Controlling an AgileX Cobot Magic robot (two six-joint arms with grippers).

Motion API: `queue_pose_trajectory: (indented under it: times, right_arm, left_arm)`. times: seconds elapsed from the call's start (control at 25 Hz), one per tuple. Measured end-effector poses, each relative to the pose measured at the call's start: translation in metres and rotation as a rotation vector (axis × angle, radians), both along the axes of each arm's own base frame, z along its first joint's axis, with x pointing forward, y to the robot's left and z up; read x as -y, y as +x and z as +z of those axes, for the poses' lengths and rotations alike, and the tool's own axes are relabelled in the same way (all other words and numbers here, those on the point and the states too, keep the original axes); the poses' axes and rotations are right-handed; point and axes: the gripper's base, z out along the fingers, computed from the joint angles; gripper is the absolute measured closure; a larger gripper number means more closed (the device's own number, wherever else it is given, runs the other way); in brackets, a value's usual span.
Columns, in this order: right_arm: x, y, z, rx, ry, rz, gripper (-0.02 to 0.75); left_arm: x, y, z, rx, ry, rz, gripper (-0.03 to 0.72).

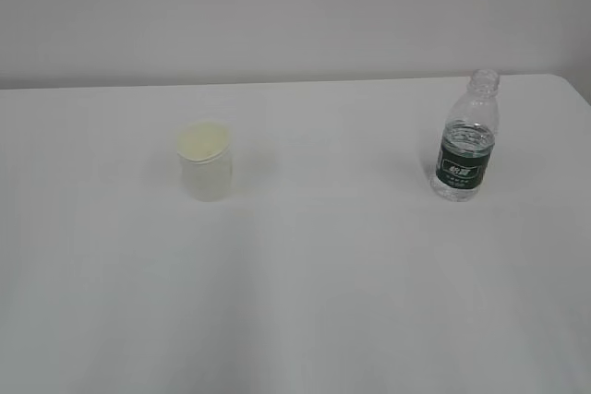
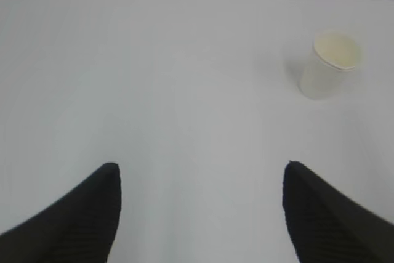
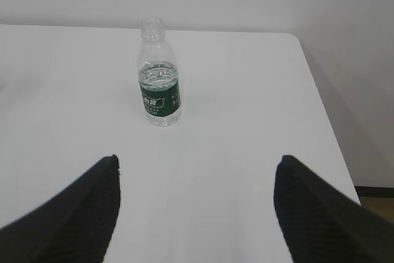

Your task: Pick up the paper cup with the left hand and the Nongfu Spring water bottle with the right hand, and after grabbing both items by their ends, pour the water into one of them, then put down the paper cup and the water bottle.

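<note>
On the white table, exterior view: the paper cup stands upright, well to the left of the Nongfu Spring water bottle, also upright, uncapped; neither gripper shows.

Left wrist view: the left hand has its fingers spread wide, holding and touching nothing. The paper cup lies ahead and to its right, well apart.

Right wrist view: the right hand is likewise released, empty. The bottle, with water near label height, stands ahead, slightly left.
</note>
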Motion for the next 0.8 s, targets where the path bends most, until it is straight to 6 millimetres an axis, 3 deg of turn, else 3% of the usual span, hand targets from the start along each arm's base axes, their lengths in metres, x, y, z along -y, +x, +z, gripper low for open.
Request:
queue_pose_trajectory:
  times: [0.4,0.8]
  right_arm:
    - [-0.005,0.027,0.01,0.064,0.0,0.021,0.147]
    - [-0.015,0.083,0.014,0.121,0.006,0.059,0.148]
  left_arm:
    - [-0.001,0.04,0.018,0.205,0.004,0.0,0.101]
    - [-0.001,0.07,0.02,0.269,0.006,0.0,0.101]
